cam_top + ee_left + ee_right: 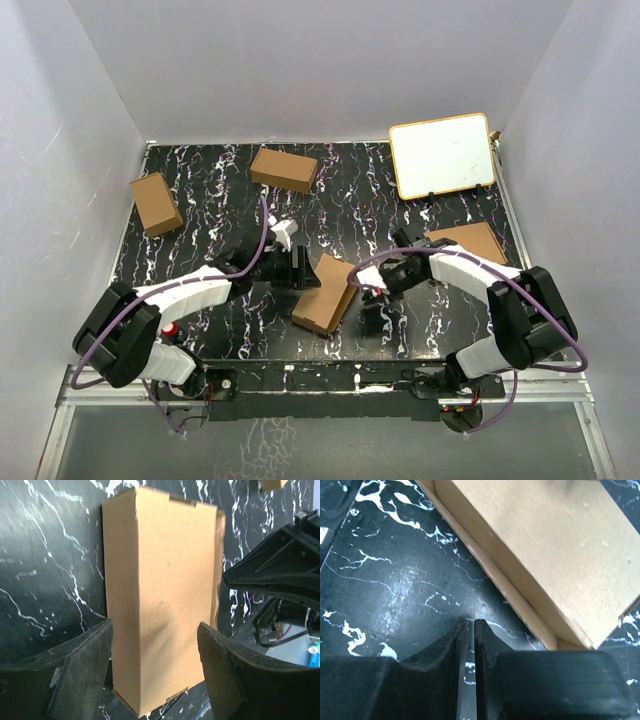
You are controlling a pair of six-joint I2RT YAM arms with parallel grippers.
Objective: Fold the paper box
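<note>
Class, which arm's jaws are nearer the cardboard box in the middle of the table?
Left. The left arm has its jaws open either side of the box; the right arm has its jaws nearly shut beside the box, apart from it.

Paper box [325, 295]: plain brown cardboard, folded up into a slim oblong carton. Lies broad face up on the black marbled table [220, 200], near the front middle, long axis slanted. A second layer of card shows along one long edge.

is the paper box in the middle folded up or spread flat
Folded up: the paper box shows a broad face and a side wall meeting at a crease.
</note>
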